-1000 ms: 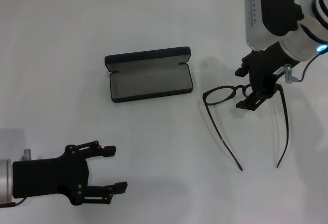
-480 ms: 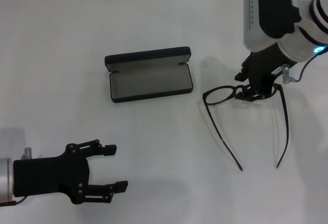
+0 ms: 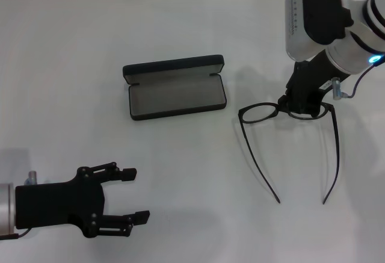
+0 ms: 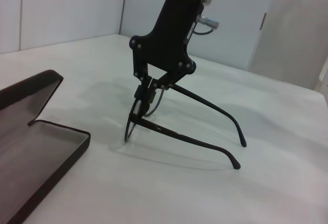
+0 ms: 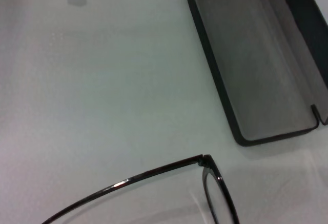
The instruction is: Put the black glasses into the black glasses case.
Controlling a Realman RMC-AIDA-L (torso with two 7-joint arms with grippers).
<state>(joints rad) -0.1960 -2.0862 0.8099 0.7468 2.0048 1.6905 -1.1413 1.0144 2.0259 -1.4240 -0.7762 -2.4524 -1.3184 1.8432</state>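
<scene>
The right gripper [image 3: 299, 108] is closing on the front of the black glasses [image 3: 260, 112], its fingers drawing together at the frame near the bridge; the left wrist view shows the frame front tipped up while both temple tips rest on the white table [image 3: 192, 34]. The temples run away from the grasp toward 6 o'clock in the head view. The black glasses case [image 3: 174, 86] lies open at about 9 o'clock from that gripper, well apart, grey lining up and lid standing on its far side. The left gripper [image 3: 129, 197] hovers at 7 o'clock, fingers spread and released.
</scene>
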